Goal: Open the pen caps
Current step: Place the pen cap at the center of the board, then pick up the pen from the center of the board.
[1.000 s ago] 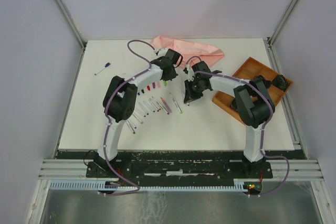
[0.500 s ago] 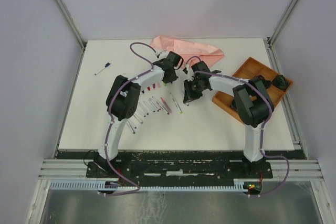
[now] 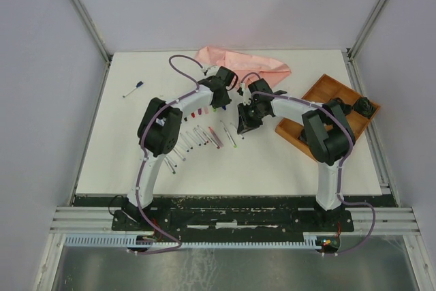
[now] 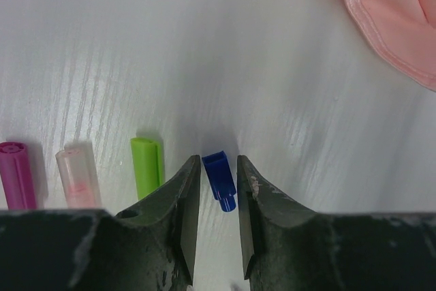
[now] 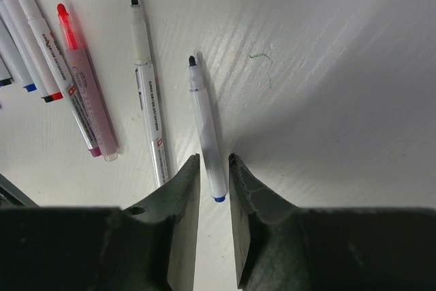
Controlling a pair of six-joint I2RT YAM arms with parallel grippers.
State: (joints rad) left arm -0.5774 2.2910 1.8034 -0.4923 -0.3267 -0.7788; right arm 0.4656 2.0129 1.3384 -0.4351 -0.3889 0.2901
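A small blue pen cap [image 4: 219, 176] lies on the white table between my left gripper's [image 4: 216, 161] jaws, with a gap on each side, so the gripper is open and holds nothing. To its left lie a lime cap [image 4: 146, 166], a clear pink cap [image 4: 79, 175] and a magenta cap [image 4: 16, 174]. My right gripper [image 5: 213, 161] is open astride the blue-ended tail of an uncapped white pen [image 5: 204, 124] lying flat. From above, the left gripper [image 3: 218, 103] sits over the cap row [image 3: 197, 112] and the right gripper [image 3: 244, 125] beside it.
Several uncapped pens [image 5: 82, 93] lie in a row left of the right gripper. A pink cloth [image 3: 245, 63] lies at the back, a wooden tray [image 3: 330, 97] at the right. One capped pen [image 3: 134, 88] lies alone at far left.
The left arm's elbow has swung slightly right and its wrist a little lower over the cap row. The right arm has hardly moved.
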